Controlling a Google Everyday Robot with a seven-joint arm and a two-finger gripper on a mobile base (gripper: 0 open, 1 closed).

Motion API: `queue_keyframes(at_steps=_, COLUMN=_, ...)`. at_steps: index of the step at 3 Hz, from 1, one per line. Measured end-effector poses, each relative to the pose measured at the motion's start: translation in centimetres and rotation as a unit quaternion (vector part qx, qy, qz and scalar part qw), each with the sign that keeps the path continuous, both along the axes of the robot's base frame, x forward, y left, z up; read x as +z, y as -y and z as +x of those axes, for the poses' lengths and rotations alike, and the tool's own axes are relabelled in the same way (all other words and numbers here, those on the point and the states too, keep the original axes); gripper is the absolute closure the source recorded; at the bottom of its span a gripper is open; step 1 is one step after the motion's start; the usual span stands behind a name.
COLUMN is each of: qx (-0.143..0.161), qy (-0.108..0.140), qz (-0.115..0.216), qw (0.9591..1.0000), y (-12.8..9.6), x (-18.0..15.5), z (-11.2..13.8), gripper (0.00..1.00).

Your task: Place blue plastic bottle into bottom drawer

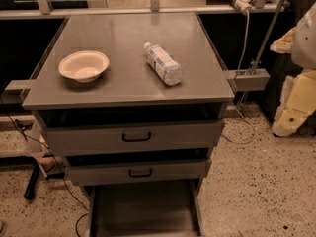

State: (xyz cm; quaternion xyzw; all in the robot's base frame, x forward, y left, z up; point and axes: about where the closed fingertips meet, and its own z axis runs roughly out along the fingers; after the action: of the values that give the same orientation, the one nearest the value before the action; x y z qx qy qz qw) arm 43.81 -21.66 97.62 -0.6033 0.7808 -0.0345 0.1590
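The blue plastic bottle (163,64) lies on its side on the grey cabinet top (123,33), right of centre, with its white cap pointing away from me. The bottom drawer (143,211) is pulled out towards me, and its dark floor shows with nothing in it. My gripper (290,118) hangs at the right edge of the view, beside the cabinet and above the level of its top. It is well to the right of the bottle and holds nothing that I can see.
A white bowl (83,65) stands on the left of the cabinet top. The two upper drawers (136,137) with black handles are slightly open. Cables (54,174) and a dark leg lie on the speckled floor at the left. A rail and stand (249,75) are at the right.
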Motion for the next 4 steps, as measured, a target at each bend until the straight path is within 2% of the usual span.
queue_keyframes(at_steps=1, qx=-0.001, qy=0.003, qz=0.000, qw=1.0000, y=0.0, x=0.1, z=-0.1, gripper=0.00)
queue_keyframes(at_steps=2, qx=-0.010, qy=0.016, qz=0.015, qw=0.9997, y=-2.1, x=-0.5, z=-0.2, gripper=0.00)
queue_keyframes(at_steps=3, qx=-0.046, qy=0.030, qz=0.042, qw=0.9976, y=-5.4, x=-0.8, z=2.9, gripper=0.00)
queue_keyframes(at_steps=4, qx=-0.078, qy=0.046, qz=0.062, qw=0.9940, y=-8.7, x=0.4, z=7.1, gripper=0.00)
